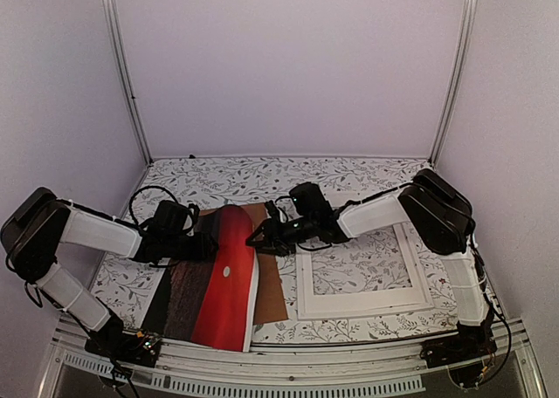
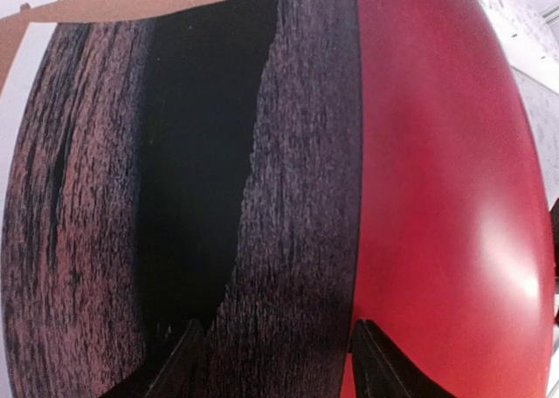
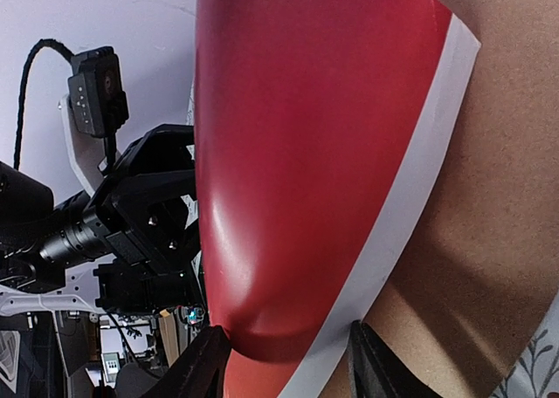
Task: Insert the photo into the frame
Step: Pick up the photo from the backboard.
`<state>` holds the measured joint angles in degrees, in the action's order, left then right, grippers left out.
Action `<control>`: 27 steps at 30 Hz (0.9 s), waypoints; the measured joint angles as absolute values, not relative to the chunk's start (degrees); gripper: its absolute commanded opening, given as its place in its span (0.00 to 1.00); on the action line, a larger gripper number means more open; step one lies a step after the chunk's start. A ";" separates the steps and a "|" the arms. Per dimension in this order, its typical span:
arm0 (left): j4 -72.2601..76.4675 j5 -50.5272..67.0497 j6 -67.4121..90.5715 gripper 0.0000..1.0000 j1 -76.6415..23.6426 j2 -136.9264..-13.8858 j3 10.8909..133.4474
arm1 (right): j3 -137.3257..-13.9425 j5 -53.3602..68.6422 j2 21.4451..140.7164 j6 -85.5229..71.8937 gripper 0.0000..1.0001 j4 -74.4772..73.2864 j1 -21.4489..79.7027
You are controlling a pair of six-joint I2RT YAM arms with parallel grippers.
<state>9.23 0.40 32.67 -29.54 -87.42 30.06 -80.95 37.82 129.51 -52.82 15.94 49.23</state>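
While flanking the photo (image 1: 218, 284) from both sides, standing parted and clamping nothing: left fingers (image 2: 179, 372) spreading over its dark sea part; right fingers (image 3: 205, 367) straddling its white-bordered red edge. Showing the photo humping up over the brown backing board (image 1: 272, 298) on the left half of the bench (image 1: 262, 175); lying outside the frame (image 1: 362, 309), just to its left, a strip of board between.

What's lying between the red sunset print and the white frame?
A flat brown backing board pokes out from under the print; the top view shows it.
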 measured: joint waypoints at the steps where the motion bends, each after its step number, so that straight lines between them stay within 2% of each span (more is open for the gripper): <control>1: 9.23 0.40 32.67 0.60 -29.56 -87.42 30.06 | -81.01 38.04 129.51 -52.77 0.51 15.94 49.43; 21: 8.62 0.38 32.67 0.60 -29.58 -87.46 30.44 | -88.20 39.05 130.89 -49.21 0.59 11.79 52.80; 27: 8.40 0.36 32.67 0.60 -29.58 -87.55 30.57 | -90.39 37.71 131.39 -46.94 0.65 7.40 53.67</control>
